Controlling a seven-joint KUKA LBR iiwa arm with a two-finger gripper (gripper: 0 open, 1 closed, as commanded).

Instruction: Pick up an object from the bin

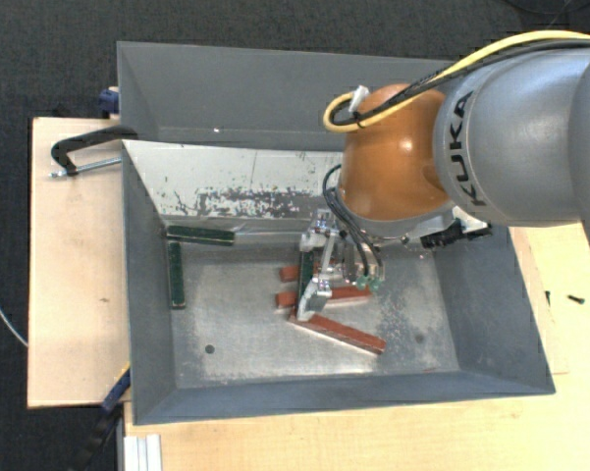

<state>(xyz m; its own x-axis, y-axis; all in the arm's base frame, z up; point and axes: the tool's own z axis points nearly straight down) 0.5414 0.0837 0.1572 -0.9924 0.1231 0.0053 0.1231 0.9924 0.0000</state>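
Over the middle of the bin floor: the end effector (324,285), a slim metal tool, hangs below a rounded orange wrist cover (388,160) and is lowered right into a small cluster of red-brown bars.
Arm: a thick grey arm (530,116) comes in from the right side of the view, with a yellow cable (442,67) looping over the orange wrist cover.
End effector state: from this angle it cannot be told whether it is wide, narrow or holding anything.
Directly beneath the end effector: a short red-brown bar (342,295) lies flat, running off toward the right side of the view.
Just beside the end effector, toward the left of the view: two small red-brown pieces, the upper piece (289,275) and the lower piece (287,302), both close to the tip; whether the tip touches either is unclear.
Just below the end effector in the view: a long red-brown bar (342,335) lies flat at a slant, its upper end near the tip.
Well apart from the end effector, far toward the left: two dark green bars. The first green bar (200,235) lies along the foot of the back wall, and the second green bar (177,275) runs at a right angle to it, so together they make an L.
Around everything: a grey metal bin (275,77) with sloping walls and a scuffed, speckled floor.
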